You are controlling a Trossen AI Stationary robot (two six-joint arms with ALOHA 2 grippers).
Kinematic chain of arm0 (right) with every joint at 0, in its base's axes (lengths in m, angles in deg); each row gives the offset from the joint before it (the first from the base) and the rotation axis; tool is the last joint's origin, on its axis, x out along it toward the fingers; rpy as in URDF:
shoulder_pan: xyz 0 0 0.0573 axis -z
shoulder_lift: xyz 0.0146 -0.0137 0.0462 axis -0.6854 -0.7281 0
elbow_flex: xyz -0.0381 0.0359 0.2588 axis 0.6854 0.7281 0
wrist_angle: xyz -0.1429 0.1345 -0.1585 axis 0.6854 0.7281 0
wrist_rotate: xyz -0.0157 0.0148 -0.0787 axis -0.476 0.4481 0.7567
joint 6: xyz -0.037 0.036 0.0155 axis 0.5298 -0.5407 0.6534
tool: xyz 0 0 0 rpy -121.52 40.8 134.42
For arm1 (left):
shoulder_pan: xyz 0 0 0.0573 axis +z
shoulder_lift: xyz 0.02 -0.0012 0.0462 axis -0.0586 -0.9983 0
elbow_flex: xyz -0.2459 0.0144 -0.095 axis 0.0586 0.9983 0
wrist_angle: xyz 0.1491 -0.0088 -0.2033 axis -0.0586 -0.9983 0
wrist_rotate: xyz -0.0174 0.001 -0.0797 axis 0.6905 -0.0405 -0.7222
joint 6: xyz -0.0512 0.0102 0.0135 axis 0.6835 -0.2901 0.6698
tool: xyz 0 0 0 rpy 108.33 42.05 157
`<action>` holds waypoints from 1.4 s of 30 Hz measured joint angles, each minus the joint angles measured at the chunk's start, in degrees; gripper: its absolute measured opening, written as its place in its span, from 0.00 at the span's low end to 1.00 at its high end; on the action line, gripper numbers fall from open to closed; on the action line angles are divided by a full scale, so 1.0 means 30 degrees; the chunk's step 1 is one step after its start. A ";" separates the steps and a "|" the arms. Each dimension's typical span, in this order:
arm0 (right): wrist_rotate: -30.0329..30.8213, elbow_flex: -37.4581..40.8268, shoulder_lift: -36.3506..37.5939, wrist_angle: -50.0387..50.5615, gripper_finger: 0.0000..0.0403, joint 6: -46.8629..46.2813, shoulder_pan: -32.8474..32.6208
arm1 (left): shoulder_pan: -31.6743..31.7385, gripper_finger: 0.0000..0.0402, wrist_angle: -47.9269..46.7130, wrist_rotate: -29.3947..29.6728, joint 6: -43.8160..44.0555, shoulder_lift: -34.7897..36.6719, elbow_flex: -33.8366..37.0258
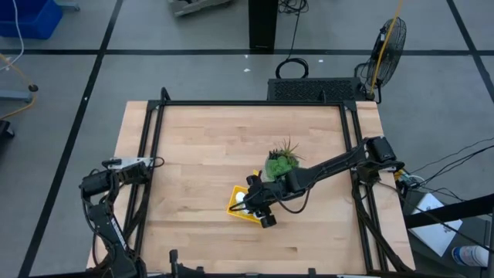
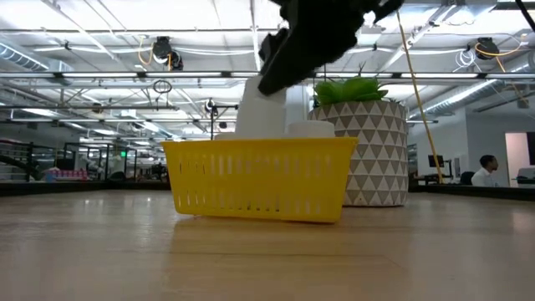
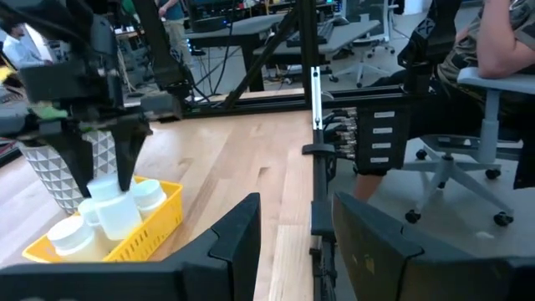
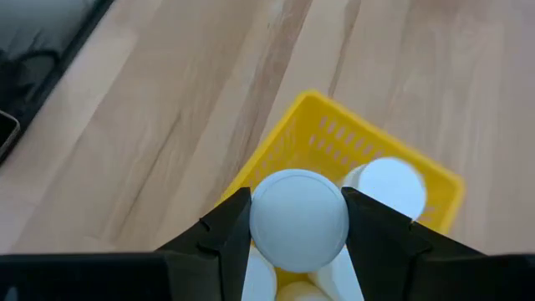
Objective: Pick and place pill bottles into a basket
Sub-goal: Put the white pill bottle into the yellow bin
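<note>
The right gripper (image 4: pixel 297 221), jaws clamped on a small white cylindrical pill bottle (image 4: pixel 299 219), hangs over the shallow bright-yellow plastic basket (image 4: pixel 334 134) holding other bottles; it should probably lower into a free spot before releasing, while the left gripper (image 3: pixel 297 242) waits partly open at the table's left edge.

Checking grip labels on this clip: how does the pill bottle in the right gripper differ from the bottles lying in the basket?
The held pill bottle sits clamped between the right gripper fingers, raised above the basket; the loose bottles rest inside it, untouched. The held one rises above the rim; the others stand lower. All are white, round and similar in size.
</note>
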 joint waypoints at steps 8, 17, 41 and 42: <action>-0.0118 0.0008 -0.0698 -0.0113 0.39 -0.0118 -0.0124 | 0.0000 0.38 -0.0026 -0.0028 0.0007 0.0000 0.0000; -0.0475 0.0012 -0.1390 -0.0320 0.39 -0.0187 -0.0124 | 0.0000 0.38 -0.0014 -0.0261 0.0007 0.0000 0.0000; -0.1000 -0.0014 -0.2021 -0.1128 0.40 0.0119 -0.0183 | 0.0000 0.38 0.0020 -0.0483 0.0000 0.0000 0.0000; -0.0995 -0.0014 -0.2010 -0.1102 0.41 0.0150 -0.0235 | 0.0000 0.38 0.0022 -0.0484 -0.0015 0.0000 0.0000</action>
